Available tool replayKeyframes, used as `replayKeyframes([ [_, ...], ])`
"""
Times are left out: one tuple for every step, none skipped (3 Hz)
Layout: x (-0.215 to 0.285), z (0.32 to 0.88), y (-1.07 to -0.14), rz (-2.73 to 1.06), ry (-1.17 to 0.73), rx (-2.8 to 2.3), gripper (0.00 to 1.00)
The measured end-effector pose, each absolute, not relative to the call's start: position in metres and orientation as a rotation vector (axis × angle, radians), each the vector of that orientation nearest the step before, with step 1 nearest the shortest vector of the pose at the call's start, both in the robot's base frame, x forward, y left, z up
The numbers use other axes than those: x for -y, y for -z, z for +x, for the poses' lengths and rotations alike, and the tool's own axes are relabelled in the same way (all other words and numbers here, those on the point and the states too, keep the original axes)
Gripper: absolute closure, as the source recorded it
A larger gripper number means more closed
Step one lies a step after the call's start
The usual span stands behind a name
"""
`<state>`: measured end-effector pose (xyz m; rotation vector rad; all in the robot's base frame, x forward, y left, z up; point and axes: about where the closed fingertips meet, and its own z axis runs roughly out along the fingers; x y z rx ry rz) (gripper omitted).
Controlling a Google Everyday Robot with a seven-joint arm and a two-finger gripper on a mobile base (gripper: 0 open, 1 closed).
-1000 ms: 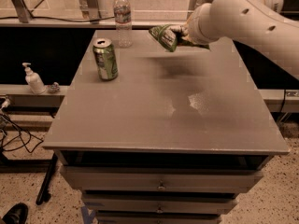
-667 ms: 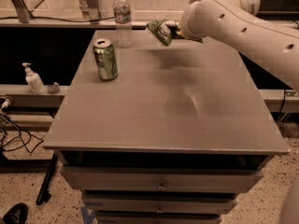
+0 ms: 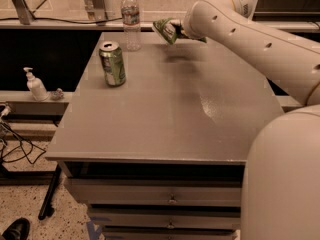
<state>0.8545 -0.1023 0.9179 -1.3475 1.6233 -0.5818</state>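
My gripper [image 3: 172, 30] hangs above the far middle of the grey table [image 3: 165, 114], shut on a small green bag [image 3: 164, 30] that sticks out to its left. The white arm [image 3: 250, 39] reaches in from the right. A clear water bottle [image 3: 131, 20] stands upright just left of the bag, near the table's far edge. Nearer and further left, a green soda can [image 3: 112, 64] stands upright on the table.
The table has drawers [image 3: 170, 199] below its front edge. To the left, a white pump bottle [image 3: 36, 84] sits on a low ledge, and cables [image 3: 15, 144] run over the floor. A black shoe [image 3: 15, 230] shows at bottom left.
The arm has carried the green bag leftward and further back, toward the water bottle. The can and bottle have not moved.
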Motion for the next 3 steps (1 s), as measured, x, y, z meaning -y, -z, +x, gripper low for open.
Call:
replayKeyframes([
  [0.093,0.867,-0.905,-1.334,0.535,-1.643,1.00],
  [0.084,0.871,-0.891,-1.334,0.488,-1.661,1.00],
  [0.078,0.871,-0.872,-1.353,0.438,-1.682,1.00],
])
